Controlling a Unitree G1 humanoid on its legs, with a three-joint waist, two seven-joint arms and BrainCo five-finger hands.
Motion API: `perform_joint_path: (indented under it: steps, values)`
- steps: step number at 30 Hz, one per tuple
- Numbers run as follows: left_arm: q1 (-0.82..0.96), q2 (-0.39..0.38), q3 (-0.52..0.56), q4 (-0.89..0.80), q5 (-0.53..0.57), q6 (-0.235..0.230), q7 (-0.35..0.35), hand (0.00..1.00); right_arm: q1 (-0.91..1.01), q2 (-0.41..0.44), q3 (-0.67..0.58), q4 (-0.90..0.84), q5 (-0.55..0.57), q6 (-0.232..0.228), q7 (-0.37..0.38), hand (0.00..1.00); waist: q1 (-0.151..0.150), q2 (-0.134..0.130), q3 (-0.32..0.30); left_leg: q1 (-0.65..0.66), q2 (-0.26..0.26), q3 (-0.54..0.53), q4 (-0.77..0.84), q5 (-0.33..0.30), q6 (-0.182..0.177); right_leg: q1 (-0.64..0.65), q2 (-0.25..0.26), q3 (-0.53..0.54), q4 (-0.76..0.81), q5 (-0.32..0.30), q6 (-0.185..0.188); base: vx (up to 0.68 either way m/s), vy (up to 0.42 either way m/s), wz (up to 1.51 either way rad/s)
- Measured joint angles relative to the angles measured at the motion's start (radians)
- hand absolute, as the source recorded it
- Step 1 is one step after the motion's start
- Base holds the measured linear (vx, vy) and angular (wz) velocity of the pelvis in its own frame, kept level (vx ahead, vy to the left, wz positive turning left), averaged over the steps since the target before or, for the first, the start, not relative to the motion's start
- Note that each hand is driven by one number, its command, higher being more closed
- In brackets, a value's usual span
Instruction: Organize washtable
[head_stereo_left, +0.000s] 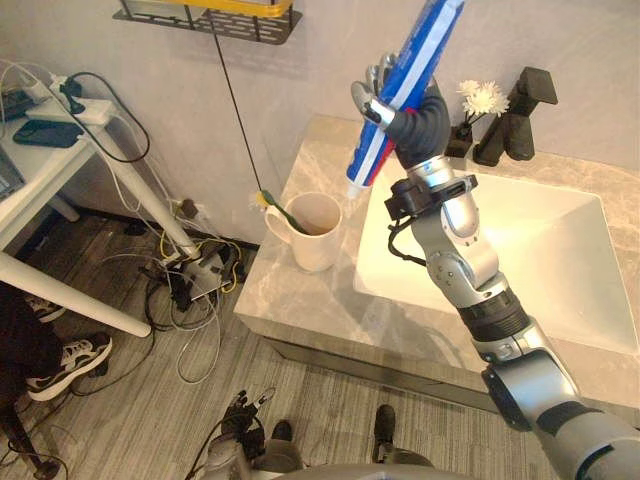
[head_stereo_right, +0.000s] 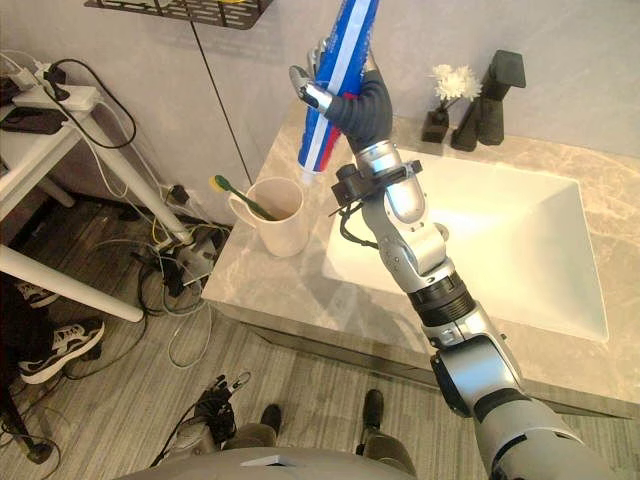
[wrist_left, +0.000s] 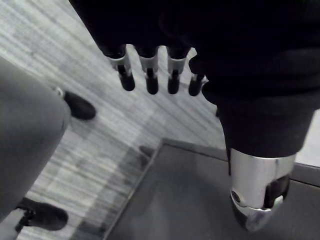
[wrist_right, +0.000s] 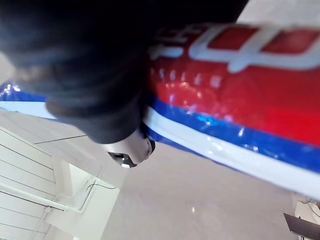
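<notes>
My right hand is raised above the left end of the marble counter, shut on a blue, white and red toothpaste tube. The tube stands steeply tilted, with its cap end down, above and just right of a cream mug. A green and yellow toothbrush leans in the mug. In the right wrist view the tube lies across the hand, with the thumb against it. My left hand hangs low by the floor, its fingers straight and holding nothing.
A white sink basin lies right of the mug. A black faucet and a small vase of white flowers stand at the back. A wire shelf hangs on the wall. A white table, cables and a person's shoe are left.
</notes>
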Motion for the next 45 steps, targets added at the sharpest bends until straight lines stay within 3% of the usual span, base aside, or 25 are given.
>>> perform_joint_path:
  steps: [14, 21, 31, 45]
  values:
    - [-0.001, 0.02, 0.007, -0.001, 0.0, -0.003, 0.0, 0.0, -0.102, -0.002, 0.067, 0.011, -0.079, 0.006, 0.003, 1.0, 0.009, -0.035, 0.018, -0.009, 0.001, -0.011, 0.008, 0.001, -0.001, -0.003, 0.001, 0.0, 0.0, -0.002, 0.002, 0.0, 0.002, 0.02]
    - [0.0, 0.023, 0.008, -0.001, 0.0, -0.003, 0.001, 0.0, -0.122, -0.004, 0.089, 0.02, -0.114, 0.006, 0.004, 1.0, 0.019, -0.038, 0.019, -0.009, 0.001, -0.011, 0.007, 0.001, -0.001, -0.003, 0.001, 0.0, 0.0, -0.002, 0.001, 0.0, 0.0, 0.0]
    - [0.001, 0.034, 0.01, -0.001, 0.0, -0.005, 0.0, 0.0, -0.116, -0.011, 0.121, 0.059, -0.117, 0.03, 0.044, 1.0, 0.024, -0.059, 0.031, -0.012, 0.001, -0.013, 0.001, 0.001, -0.001, -0.003, 0.001, 0.0, 0.0, -0.004, 0.001, 0.0, 0.0, 0.0]
    - [0.001, 0.034, 0.009, -0.002, -0.005, -0.012, 0.0, 0.0, -0.09, -0.014, 0.183, 0.098, -0.117, 0.05, 0.044, 1.0, 0.027, -0.061, 0.032, -0.02, 0.002, -0.021, 0.005, 0.001, -0.001, -0.009, 0.001, 0.0, 0.0, -0.008, 0.002, 0.0, 0.001, 0.01]
